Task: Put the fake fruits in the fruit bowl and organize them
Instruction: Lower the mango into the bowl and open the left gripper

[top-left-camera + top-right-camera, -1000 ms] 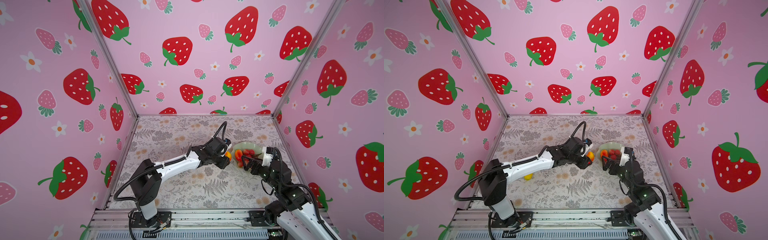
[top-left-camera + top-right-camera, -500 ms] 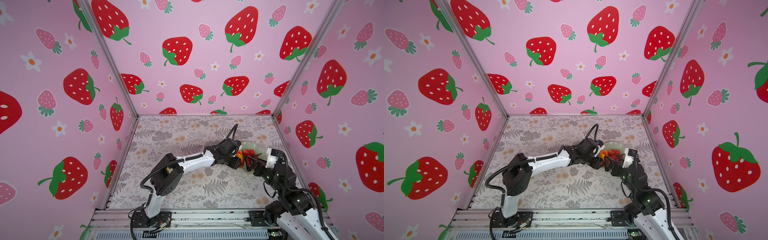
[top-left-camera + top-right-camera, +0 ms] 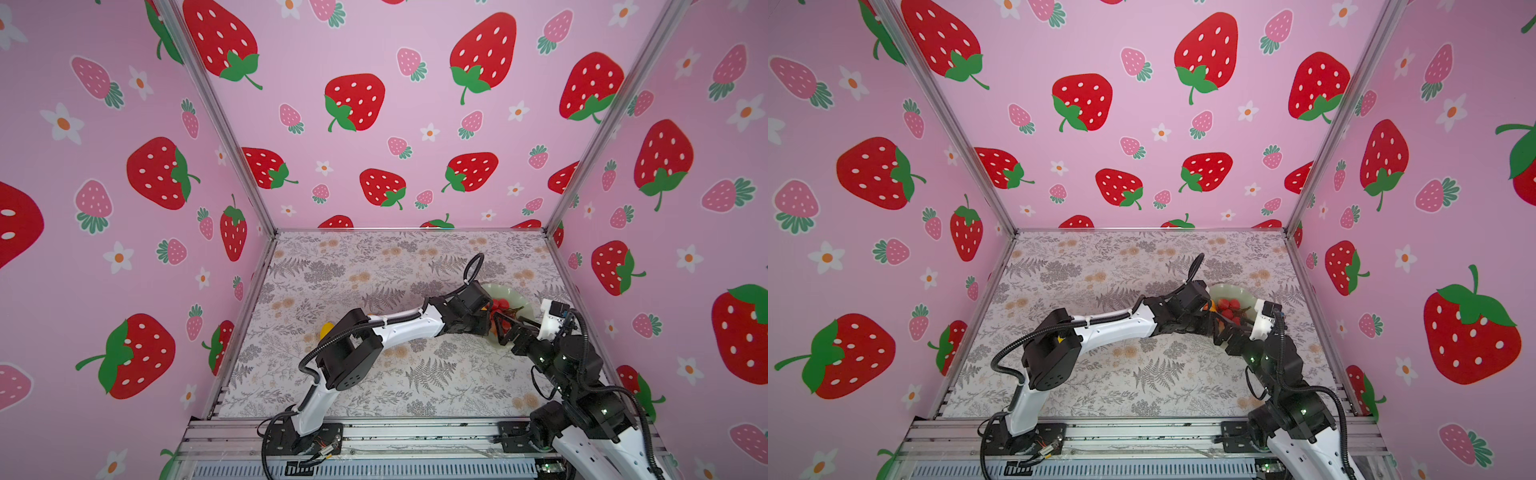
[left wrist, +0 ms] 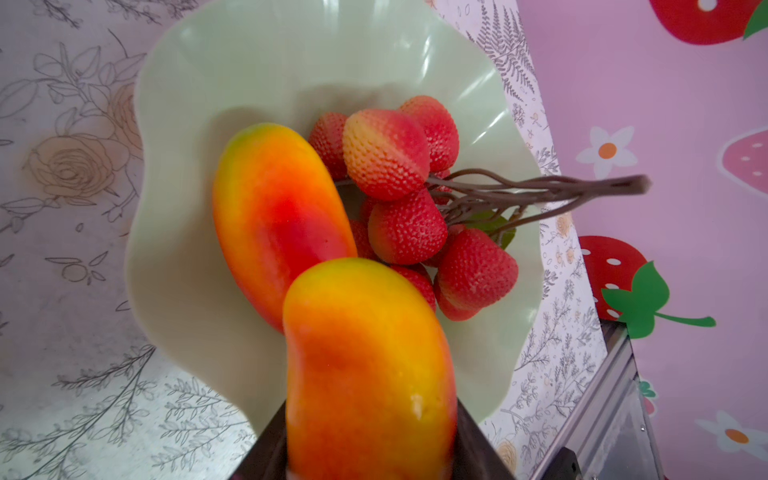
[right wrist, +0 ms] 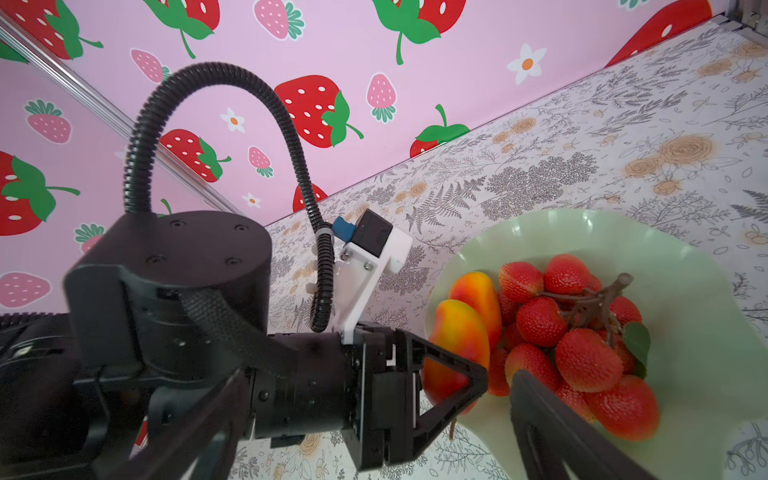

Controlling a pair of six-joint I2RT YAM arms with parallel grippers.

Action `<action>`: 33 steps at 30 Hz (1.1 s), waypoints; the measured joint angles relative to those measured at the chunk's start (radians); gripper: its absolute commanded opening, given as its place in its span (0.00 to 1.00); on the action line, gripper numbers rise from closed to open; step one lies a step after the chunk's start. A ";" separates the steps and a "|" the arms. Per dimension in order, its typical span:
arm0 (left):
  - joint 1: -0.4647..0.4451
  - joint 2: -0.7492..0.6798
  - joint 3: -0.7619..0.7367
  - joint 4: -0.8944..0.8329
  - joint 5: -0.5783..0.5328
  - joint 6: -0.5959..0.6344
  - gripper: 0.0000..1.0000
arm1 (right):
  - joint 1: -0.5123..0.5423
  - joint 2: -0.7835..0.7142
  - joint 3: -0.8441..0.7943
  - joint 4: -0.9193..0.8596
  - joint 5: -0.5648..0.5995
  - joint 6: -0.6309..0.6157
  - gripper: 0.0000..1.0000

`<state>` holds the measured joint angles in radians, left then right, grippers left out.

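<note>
My left gripper (image 3: 484,321) is shut on a red-orange-yellow mango (image 4: 370,374) and holds it over the near rim of the mint-green fruit bowl (image 4: 249,62). A second mango (image 4: 278,216) lies in the bowl beside the bunch of red berries (image 4: 409,224), whose brown stem sticks out over the rim. In the right wrist view the held mango (image 5: 457,332) sits just in front of the other mango (image 5: 478,291). My right gripper (image 5: 382,374) is open at the bowl's near edge, close beside the left gripper, and holds nothing. In a top view it is the right gripper (image 3: 505,328).
A plain yellow mango (image 3: 326,328) lies on the floral table, half hidden behind the left arm's elbow. The bowl (image 3: 515,296) stands near the right wall (image 3: 590,266). Both arms crowd its near side. A metal rail (image 3: 374,436) runs along the front.
The left arm has stretched to the right and carried the mango from beside the bowl to over its rim. The right gripper has stayed open at the bowl's near edge.
</note>
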<state>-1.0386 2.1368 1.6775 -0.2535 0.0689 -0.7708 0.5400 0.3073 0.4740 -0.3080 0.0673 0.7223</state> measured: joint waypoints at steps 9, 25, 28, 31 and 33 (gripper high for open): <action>-0.035 0.063 0.089 -0.030 -0.023 -0.068 0.58 | 0.000 0.012 -0.006 -0.006 -0.006 -0.003 0.99; -0.055 -0.018 0.003 0.026 -0.051 -0.003 0.88 | 0.000 -0.001 -0.006 -0.012 0.012 -0.016 0.99; -0.056 -0.068 -0.044 0.047 -0.053 0.014 0.88 | 0.002 0.000 -0.006 0.008 0.001 -0.020 0.99; -0.056 -0.107 -0.098 0.067 -0.070 0.026 0.88 | 0.008 0.004 -0.006 0.023 -0.027 -0.034 0.99; -0.052 -0.130 -0.134 0.074 -0.085 0.041 0.87 | 0.012 0.016 -0.006 0.029 -0.048 -0.042 0.99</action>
<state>-1.0908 2.0068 1.5433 -0.1791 -0.0166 -0.7300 0.5518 0.3229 0.4683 -0.2787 0.0193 0.6807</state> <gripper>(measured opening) 0.876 0.994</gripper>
